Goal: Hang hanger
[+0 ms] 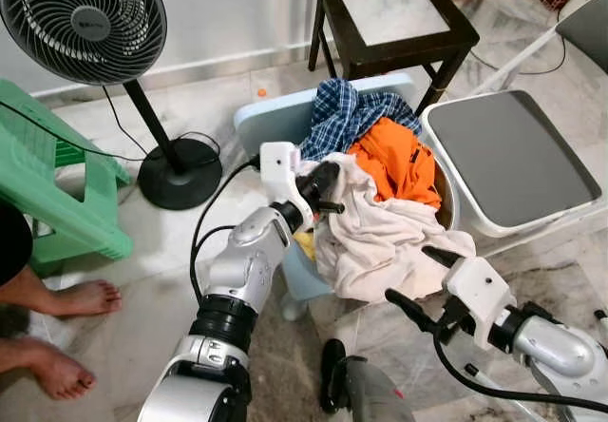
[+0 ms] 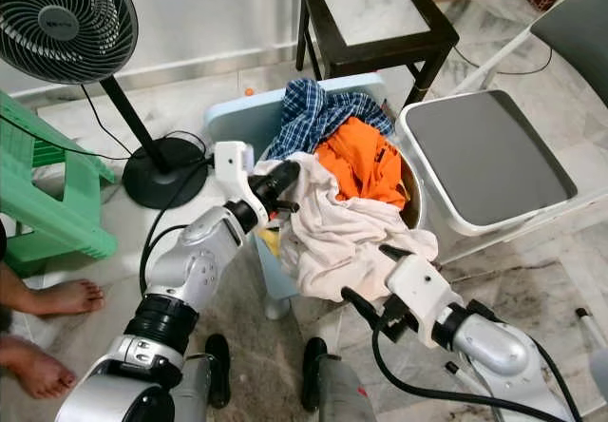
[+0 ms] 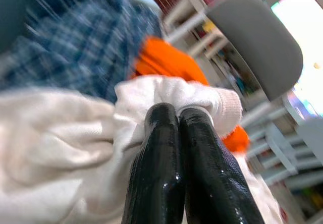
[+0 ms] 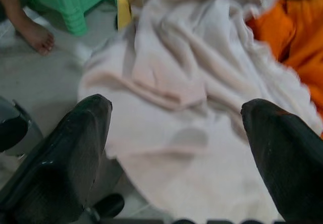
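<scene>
Left claw (image 3: 179, 115): fingers pressed together, pinching cream garment (image 1: 380, 237) edge | right claw (image 4: 176, 133): fingers spread wide, holding nothing, just above cream garment | orange garment (image 1: 399, 161): in basket (image 1: 446, 203), touching cream garment.

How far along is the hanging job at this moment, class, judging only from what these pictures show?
Early stage. Done: the left end effector has shut on the cream garment's cuff, on the laundry pile. In hand: that pinch, while the right end effector, fingers open, hovers by the garment's lower edge. Left: I can make out no hanger or rail, so lifting the garment and hanging all remain.
</scene>
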`<state>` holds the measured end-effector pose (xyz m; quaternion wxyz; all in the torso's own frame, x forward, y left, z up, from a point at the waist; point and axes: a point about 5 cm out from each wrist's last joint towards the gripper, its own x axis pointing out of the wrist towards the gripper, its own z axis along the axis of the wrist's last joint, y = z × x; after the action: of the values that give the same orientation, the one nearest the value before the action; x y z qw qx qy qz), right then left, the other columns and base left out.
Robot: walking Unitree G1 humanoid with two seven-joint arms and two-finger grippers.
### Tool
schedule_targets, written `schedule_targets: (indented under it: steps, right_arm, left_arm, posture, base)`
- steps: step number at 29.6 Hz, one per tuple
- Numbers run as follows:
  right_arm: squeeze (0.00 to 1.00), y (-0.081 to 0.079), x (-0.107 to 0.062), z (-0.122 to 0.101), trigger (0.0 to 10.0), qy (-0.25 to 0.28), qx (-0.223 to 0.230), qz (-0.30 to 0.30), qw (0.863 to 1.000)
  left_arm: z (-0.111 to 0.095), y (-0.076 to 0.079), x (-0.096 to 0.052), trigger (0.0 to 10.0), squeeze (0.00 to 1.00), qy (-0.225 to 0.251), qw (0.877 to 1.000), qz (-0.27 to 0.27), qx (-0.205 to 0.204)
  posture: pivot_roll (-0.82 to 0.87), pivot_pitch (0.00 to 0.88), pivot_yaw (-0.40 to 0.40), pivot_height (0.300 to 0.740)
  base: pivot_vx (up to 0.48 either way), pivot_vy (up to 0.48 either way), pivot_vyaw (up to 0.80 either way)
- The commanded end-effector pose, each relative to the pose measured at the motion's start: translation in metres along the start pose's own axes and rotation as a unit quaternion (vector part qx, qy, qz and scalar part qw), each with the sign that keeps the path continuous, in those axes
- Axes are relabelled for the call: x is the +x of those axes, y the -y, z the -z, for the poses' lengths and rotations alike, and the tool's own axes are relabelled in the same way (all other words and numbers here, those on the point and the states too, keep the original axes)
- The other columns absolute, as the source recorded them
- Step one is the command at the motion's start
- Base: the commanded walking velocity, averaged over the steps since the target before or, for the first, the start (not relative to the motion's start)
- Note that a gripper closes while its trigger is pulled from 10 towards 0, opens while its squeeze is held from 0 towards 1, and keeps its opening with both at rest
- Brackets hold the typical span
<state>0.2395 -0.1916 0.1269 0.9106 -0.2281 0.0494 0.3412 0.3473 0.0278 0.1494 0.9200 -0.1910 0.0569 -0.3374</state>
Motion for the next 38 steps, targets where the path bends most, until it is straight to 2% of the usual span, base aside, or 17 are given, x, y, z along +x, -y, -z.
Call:
schedule_targets:
  steps: [1,4,5,8,9,11,15,21,24,27,29,34,38]
  right_arm:
    - [0.76,-0.004,0.001,0.004,10.0,-0.012,0.0,-0.002,1.0]
    - [0.76,-0.004,0.004,0.002,10.0,-0.009,-0.007,-0.001,1.0]
    - [0.77,-0.004,0.009,-0.002,10.0,-0.001,-0.008,-0.001,1.0]
    - [0.76,-0.005,0.013,-0.005,10.0,0.006,-0.011,-0.004,1.0]
    - [0.76,-0.005,0.013,-0.005,10.0,0.006,-0.011,-0.004,1.0]
    - [0.77,-0.005,0.017,-0.005,10.0,0.007,-0.016,-0.004,1.0]
    - [0.76,-0.006,0.02,-0.005,10.0,0.006,-0.021,-0.005,1.0]
    - [0.77,-0.006,0.023,-0.004,10.0,0.004,-0.031,-0.01,0.999]
    - [0.77,-0.007,0.026,-0.005,10.0,0.006,-0.033,-0.011,0.999]
    - [0.77,-0.01,0.028,-0.006,10.0,0.008,-0.036,-0.017,0.999]
    - [0.78,-0.012,0.03,-0.007,10.0,0.011,-0.041,-0.022,0.999]
    - [0.78,-0.014,0.031,-0.009,10.0,0.014,-0.044,-0.021,0.999]
    - [0.78,-0.019,0.032,-0.009,10.0,0.017,-0.049,-0.02,0.998]
  left_arm:
    - [0.03,0.023,0.003,10.0,1.0,-0.036,0.999,0.032,-0.026]
    - [0.034,0.025,0.001,10.0,1.0,-0.042,0.998,0.041,-0.012]
    - [0.033,0.029,0.0,10.0,1.0,-0.049,0.997,0.058,0.024]
    - [0.03,0.035,-0.004,10.0,1.0,-0.057,0.992,0.092,0.068]
    - [0.03,0.035,-0.004,10.0,1.0,-0.057,0.992,0.092,0.068]
    - [0.027,0.035,-0.009,10.0,1.0,-0.061,0.988,0.1,0.1]
    - [0.016,0.026,-0.02,10.0,1.0,-0.051,0.984,0.077,0.154]
    - [-0.002,0.016,-0.028,10.0,1.0,-0.022,0.986,0.022,0.167]
    - [-0.014,0.003,-0.033,10.0,1.0,0.0,0.985,-0.023,0.173]
    - [-0.013,-0.012,-0.035,10.0,1.0,-0.013,0.985,-0.052,0.165]
    - [-0.012,-0.016,-0.034,10.0,1.0,-0.02,0.984,-0.06,0.166]
    - [-0.012,-0.017,-0.026,10.0,1.0,-0.024,0.984,-0.068,0.163]
    - [-0.02,-0.004,-0.008,10.0,1.0,-0.014,0.985,-0.047,0.167]
  posture:
    - [0.04,0.358,-0.061,0.74]
    - [0.04,0.359,-0.061,0.74]
    - [0.04,0.358,-0.064,0.74]
    - [0.05,0.356,-0.066,0.74]
    - [0.05,0.356,-0.066,0.74]
    - [0.05,0.355,-0.066,0.74]
    - [0.07,0.356,-0.066,0.74]
    - [0.07,0.354,-0.069,0.74]
    - [0.08,0.353,-0.071,0.74]
    - [0.08,0.354,-0.078,0.74]
    - [0.08,0.354,-0.078,0.74]
    - [0.06,0.359,-0.077,0.74]
    - [0.05,0.363,-0.068,0.74]
  base:
    - [0.0,0.0,0.0]
    - [0.0,0.0,0.0]
    - [0.0,0.0,0.0]
    - [0.0,0.0,0.0]
    - [0.0,0.0,0.0]
    - [0.0,0.0,0.0]
    - [0.0,0.0,0.0]
    - [0.0,0.0,0.0]
    - [0.0,0.0,0.0]
    - [0.0,0.0,0.0]
    - [0.0,0.0,0.0]
    - [0.0,0.0,0.0]
    - [0.0,0.0,0.0]
